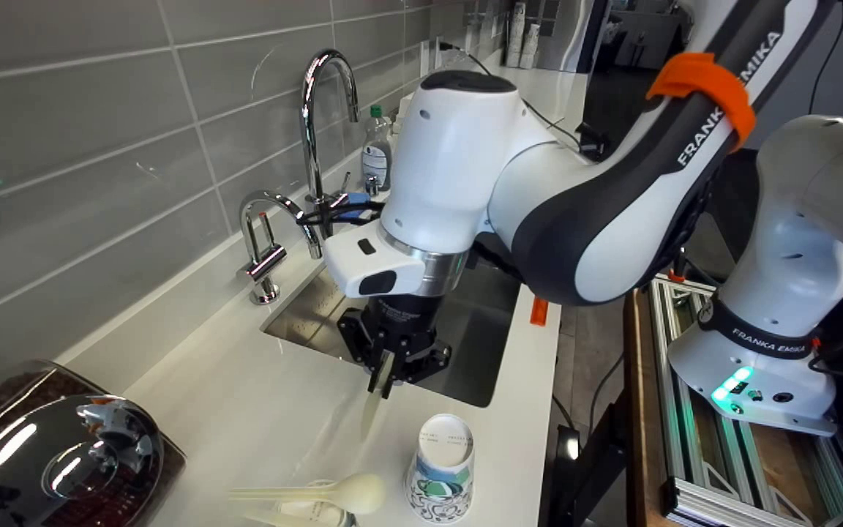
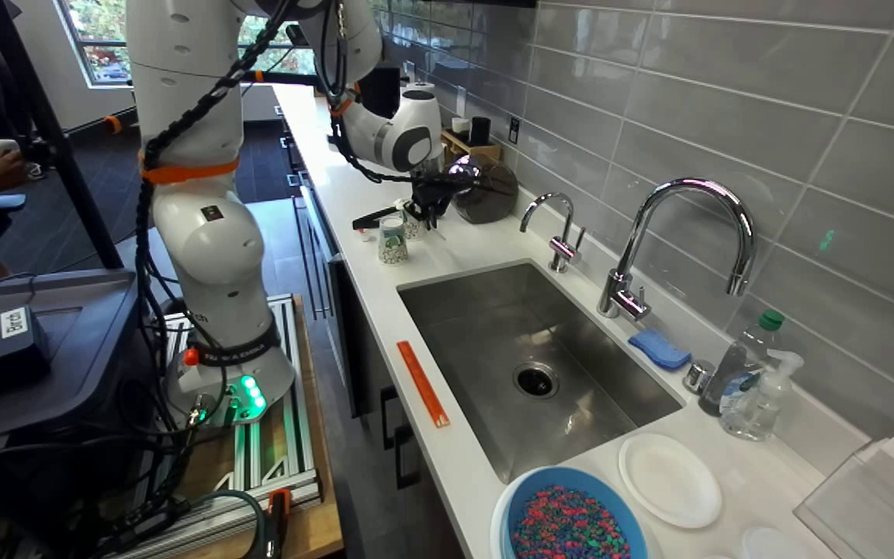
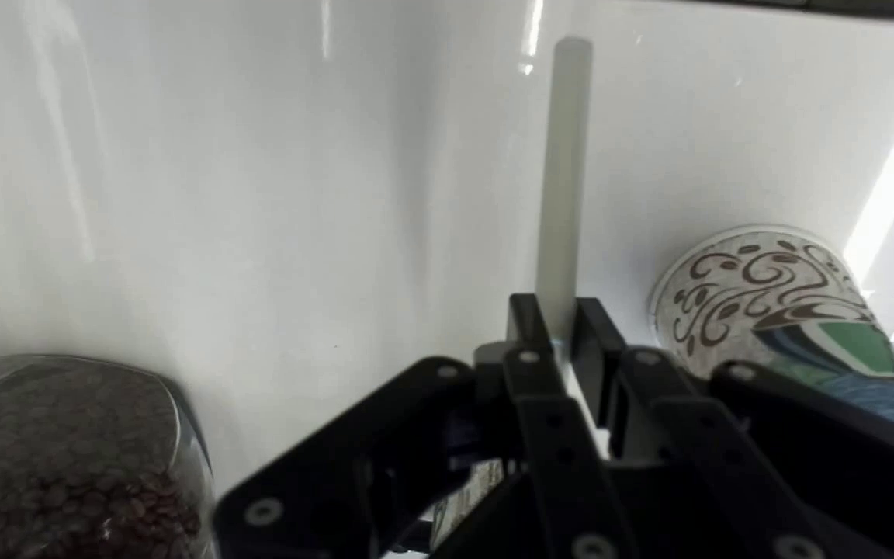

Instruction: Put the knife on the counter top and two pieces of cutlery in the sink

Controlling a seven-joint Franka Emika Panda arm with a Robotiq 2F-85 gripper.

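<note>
My gripper [image 1: 381, 382] is shut on a pale cream knife [image 1: 370, 417], which points down from the fingertips over the white counter top [image 1: 260, 402]. In the wrist view the knife [image 3: 563, 171] runs up from between the fingertips [image 3: 563, 322]. I cannot tell whether its tip touches the counter. A pale spoon [image 1: 360, 494] and another pale utensil [image 1: 279, 518] show over a cup at the bottom of an exterior view; whether they stand in it is unclear. The grey steel sink [image 1: 476, 344] is just behind the gripper; its drain and floor [image 2: 478, 341] show in an exterior view.
An upside-down patterned cup [image 1: 440, 476] stands beside the knife, also in the wrist view [image 3: 773, 303]. A bean jar with a shiny lid [image 1: 63, 468] is near the wall. Two taps [image 2: 559, 248] [image 2: 625, 287] stand behind the sink. An orange strip [image 2: 422, 384] lies on the front edge.
</note>
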